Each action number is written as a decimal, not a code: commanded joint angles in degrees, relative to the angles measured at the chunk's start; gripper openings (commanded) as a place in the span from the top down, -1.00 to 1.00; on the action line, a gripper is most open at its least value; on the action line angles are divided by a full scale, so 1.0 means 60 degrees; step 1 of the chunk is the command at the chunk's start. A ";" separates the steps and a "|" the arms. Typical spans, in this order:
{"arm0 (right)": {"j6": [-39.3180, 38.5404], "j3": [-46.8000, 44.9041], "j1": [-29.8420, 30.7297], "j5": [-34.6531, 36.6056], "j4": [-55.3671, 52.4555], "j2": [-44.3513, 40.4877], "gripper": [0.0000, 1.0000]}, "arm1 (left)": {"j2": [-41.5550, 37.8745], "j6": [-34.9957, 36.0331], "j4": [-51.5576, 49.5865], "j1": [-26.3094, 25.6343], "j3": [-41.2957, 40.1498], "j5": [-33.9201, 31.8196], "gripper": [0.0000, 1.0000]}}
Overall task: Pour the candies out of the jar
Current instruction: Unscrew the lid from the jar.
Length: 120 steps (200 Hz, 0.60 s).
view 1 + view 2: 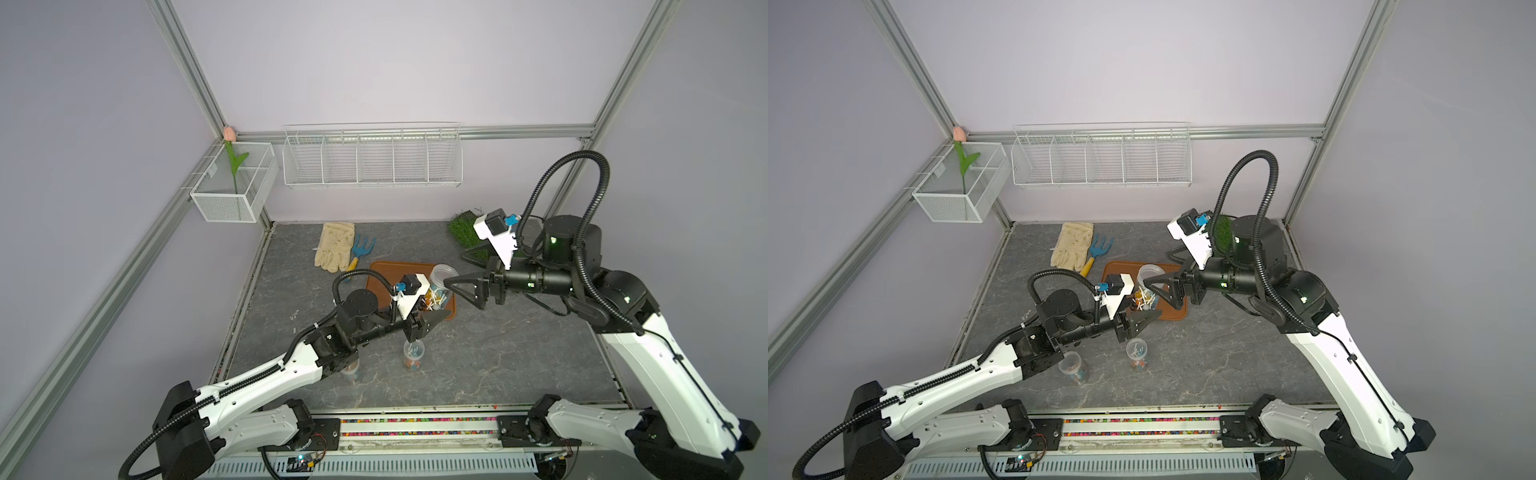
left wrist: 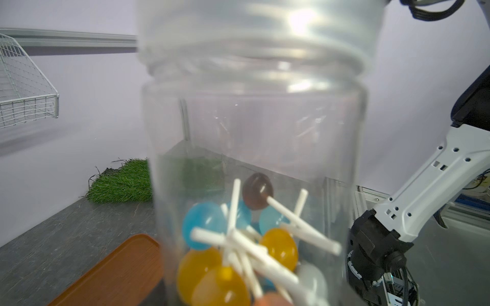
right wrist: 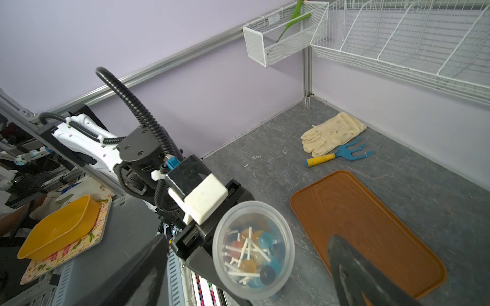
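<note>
We see a clear jar [image 2: 254, 127] filling the view, with blue, orange and brown candies [image 2: 238, 238] heaped inside; tray [image 2: 111, 273] and grass mat [image 2: 122, 182] behind.

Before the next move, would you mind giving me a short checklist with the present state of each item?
1. Lid off: not ok. The jar has a lid over its mouth.
2. Grip: ok. The left gripper is shut on the jar's body.
3. Contents: ok. The candies lie at the bottom; none have spilled.
4. Landing spot: ok. The brown tray is bare.
5. Jar above the tray: cannot tell from these angles.
6. Right gripper clear: probably not ok. It is open and empty, but close beside the jar's mouth.
</note>
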 commanded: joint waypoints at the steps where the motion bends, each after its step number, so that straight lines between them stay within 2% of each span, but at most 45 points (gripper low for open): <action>1: 0.0257 -0.0123 0.0357 0.0820 -0.0143 0.0036 -0.93 | 0.0005 0.0022 0.0352 0.0028 -0.0040 -0.0106 0.08; 37: 0.0371 -0.0233 0.0507 0.1184 -0.0030 0.0150 -1.00 | -0.0012 0.0001 0.0337 0.0028 -0.0045 -0.0126 0.08; 54: 0.0389 -0.0248 0.0562 0.1063 0.0084 0.0210 -0.93 | -0.0037 0.0007 0.0319 0.0028 -0.0073 -0.0142 0.08; 78: 0.0360 -0.0257 0.0609 0.1067 0.0109 0.0286 -0.79 | -0.0080 0.0001 0.0275 0.0028 -0.0075 -0.0145 0.08; 120: 0.0248 -0.0256 0.0652 0.0989 0.0161 0.0316 -0.43 | -0.0100 0.0002 0.0236 0.0028 -0.0089 -0.0164 0.08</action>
